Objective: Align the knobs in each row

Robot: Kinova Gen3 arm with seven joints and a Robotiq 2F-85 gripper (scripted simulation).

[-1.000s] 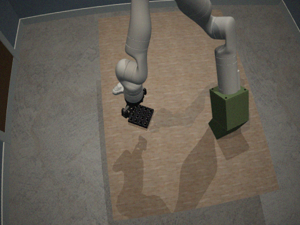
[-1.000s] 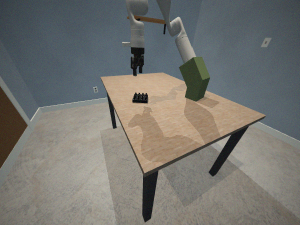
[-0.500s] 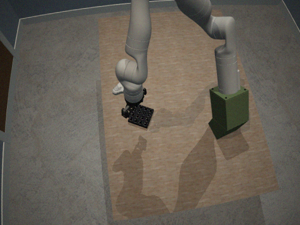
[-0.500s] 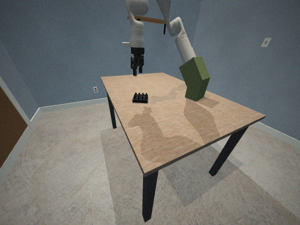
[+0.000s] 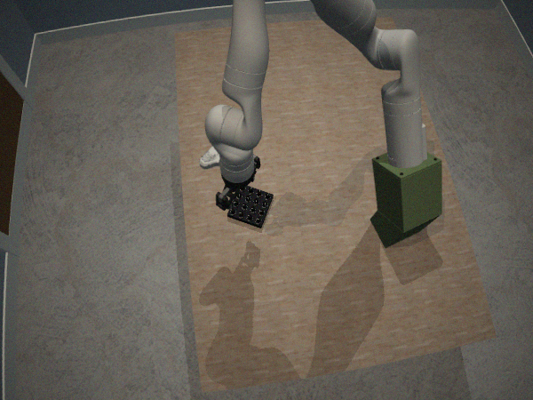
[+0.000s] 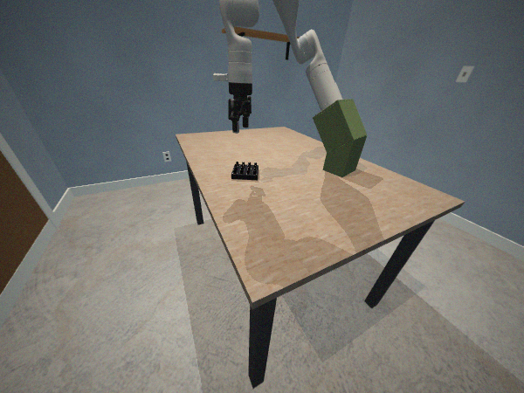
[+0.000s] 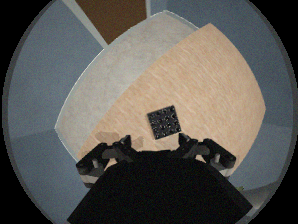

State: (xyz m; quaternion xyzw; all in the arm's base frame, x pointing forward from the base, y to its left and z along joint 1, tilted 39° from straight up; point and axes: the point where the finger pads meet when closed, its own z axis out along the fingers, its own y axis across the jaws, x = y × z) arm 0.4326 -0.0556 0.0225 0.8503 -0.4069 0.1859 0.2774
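The black knob box point(image 5: 250, 206) stands on the wooden table near its left edge. It also shows in the exterior view point(image 6: 245, 171) and small in the wrist view point(image 7: 164, 121). Its knobs stand in rows, but their white lines are too small to read. My gripper point(image 6: 238, 119) hangs high above the table, well over the box, pointing straight down. It is open and empty. In the wrist view both fingers spread wide just below the box.
The arm's green base block point(image 5: 407, 196) stands on the table's right side, also seen in the exterior view point(image 6: 341, 137). The table's left edge point(image 5: 178, 196) is close to the box. A floor lies far below.
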